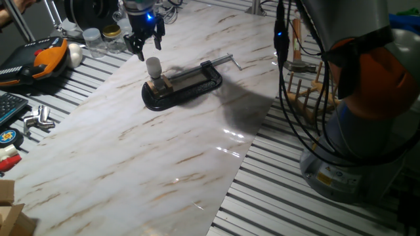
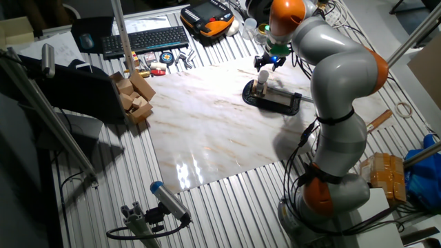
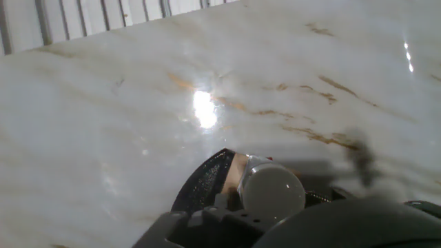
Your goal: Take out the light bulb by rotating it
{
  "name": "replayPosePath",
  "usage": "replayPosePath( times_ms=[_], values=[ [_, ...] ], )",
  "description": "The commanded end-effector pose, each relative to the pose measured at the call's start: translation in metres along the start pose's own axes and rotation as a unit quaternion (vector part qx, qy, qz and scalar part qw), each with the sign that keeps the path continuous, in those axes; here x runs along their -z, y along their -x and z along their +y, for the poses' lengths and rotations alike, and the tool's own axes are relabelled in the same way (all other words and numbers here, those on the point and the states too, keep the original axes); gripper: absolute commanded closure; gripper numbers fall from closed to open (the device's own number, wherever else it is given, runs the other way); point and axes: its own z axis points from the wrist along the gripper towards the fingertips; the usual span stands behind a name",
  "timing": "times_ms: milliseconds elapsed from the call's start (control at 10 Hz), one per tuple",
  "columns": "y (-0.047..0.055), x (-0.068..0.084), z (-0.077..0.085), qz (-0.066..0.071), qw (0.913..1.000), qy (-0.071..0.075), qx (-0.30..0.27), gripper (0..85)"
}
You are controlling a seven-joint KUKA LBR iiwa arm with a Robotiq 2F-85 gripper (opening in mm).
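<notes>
The light bulb is small and frosted white. It stands upright in a wooden socket block held by a black C-clamp on the marble board. My gripper hangs just above and slightly behind the bulb, open and empty, with its fingers apart and clear of the bulb. In the other fixed view the gripper is above the bulb and the clamp. The hand view shows the bulb close below, with the clamp's black end beside it. The fingertips show at the bottom edge there.
An orange and black device, a white egg-shaped object and clear jars sit at the back left. Metal parts lie at the left. A wooden rack stands to the right. Wooden blocks and a keyboard lie off the board.
</notes>
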Motion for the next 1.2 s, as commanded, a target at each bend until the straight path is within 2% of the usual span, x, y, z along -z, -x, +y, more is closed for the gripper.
replayPosePath(
  times_ms=[0,100,300,400,500,700,1000,1100],
  values=[
    [0.0000,0.0002,0.0000,0.013,0.9972,-0.003,-0.074,17.0],
    [-0.0005,-0.0013,0.0003,0.009,0.9937,0.002,-0.111,17.0],
    [-0.0002,-0.0008,0.0001,0.018,0.9816,0.006,-0.190,17.0],
    [-0.0002,-0.0001,-0.0009,0.008,0.9781,0.009,-0.208,17.0],
    [-0.0012,-0.0003,-0.0013,0.003,0.9700,0.013,-0.243,17.0],
    [-0.0010,-0.0009,-0.0005,0.014,0.9398,0.015,-0.341,17.0],
    [-0.0016,-0.0004,-0.0004,0.024,0.9009,0.003,-0.433,17.0],
    [-0.0016,-0.0007,-0.0006,0.026,0.8822,0.000,-0.470,17.0]
  ],
)
